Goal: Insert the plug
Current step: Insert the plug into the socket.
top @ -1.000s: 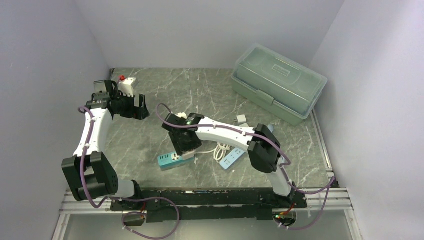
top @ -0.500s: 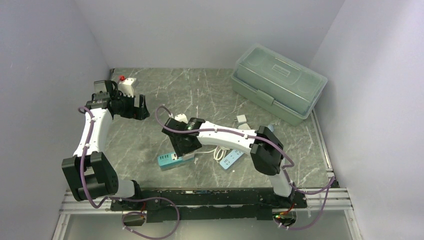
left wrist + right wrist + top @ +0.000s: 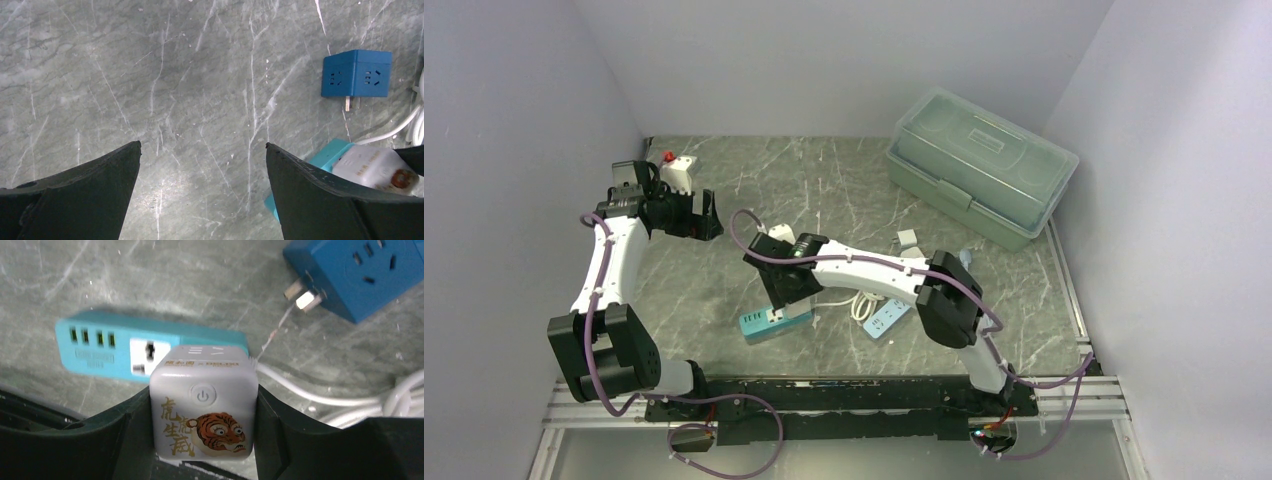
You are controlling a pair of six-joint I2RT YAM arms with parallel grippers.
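Right gripper (image 3: 203, 422) clamps the plug (image 3: 202, 390) just over the strip (image 3: 100, 347). Aligning, I'd say; next, prongs to the socket, then press. Left gripper (image 3: 203, 145) gapes wide.

power strip (image 3: 100, 347): teal, lying flat, sockets up | plug (image 3: 202, 407): white cube, tiger print, power button, upright over one strip end

Plug (image 3: 204, 402) over power strip (image 3: 107, 347), perhaps touching; cube socket (image 3: 360, 275) behind-right.
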